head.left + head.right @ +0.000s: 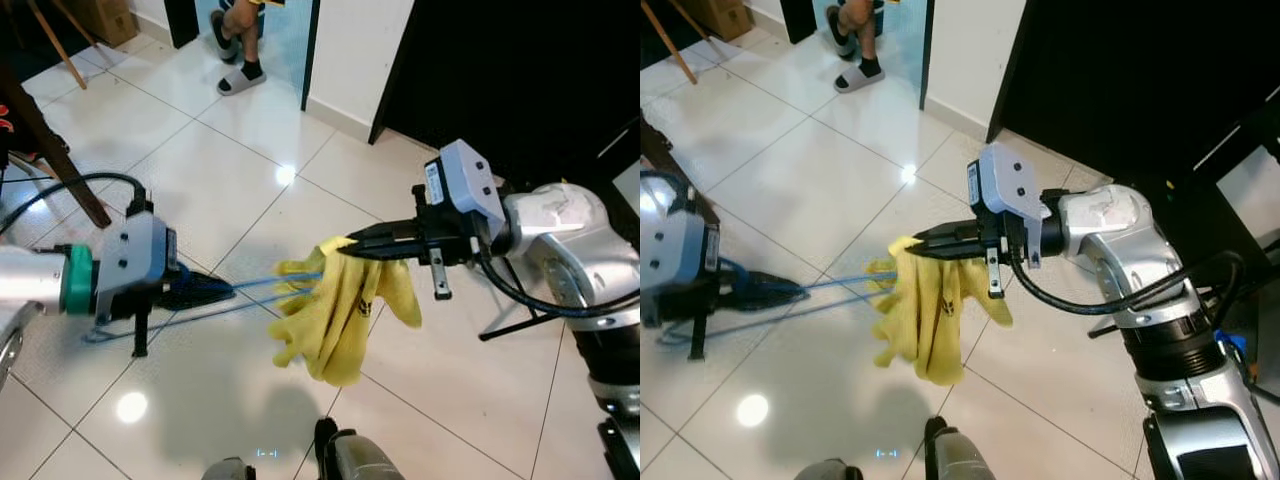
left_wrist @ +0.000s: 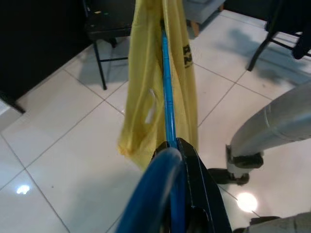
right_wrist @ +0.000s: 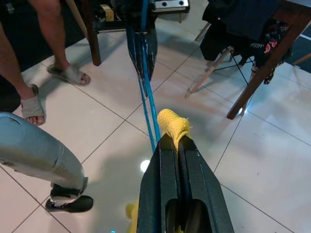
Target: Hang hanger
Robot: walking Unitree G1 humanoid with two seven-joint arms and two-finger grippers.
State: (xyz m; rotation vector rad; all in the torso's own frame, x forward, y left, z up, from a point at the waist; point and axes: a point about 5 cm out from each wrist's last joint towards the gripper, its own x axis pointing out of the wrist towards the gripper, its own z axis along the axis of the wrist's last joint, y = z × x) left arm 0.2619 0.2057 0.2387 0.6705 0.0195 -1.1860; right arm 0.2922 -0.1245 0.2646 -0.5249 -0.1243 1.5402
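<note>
Between my 2 grippers, above the white tiled floor (image 1: 200,170), hangs a yellow garment (image 1: 340,305) draped over a blue hanger (image 1: 265,283). I see my right gripper (image 1: 352,243) reaching in from the right with its fingers (image 3: 182,179) pressed together on a bunched fold at the garment's top edge; in the right wrist view that yellow fold pokes out just past the fingertips. My left gripper (image 1: 215,291) comes in from the opposite side, its fingers clamped on the hanger's blue end, and the thin blue bars run from those fingertips straight into the cloth. Only the far end of the hanger is buried in the garment, so I cannot make out its full shape or its hook. Some dark print shows on the fabric, too small for me to read.

Beyond the fingers, a person's legs in grey slippers (image 1: 241,78) stand near a white wall (image 1: 355,50), cut off above the shin by the frame edge. Wooden furniture legs (image 1: 55,150) slant past the left arm, their upper parts out of frame.
</note>
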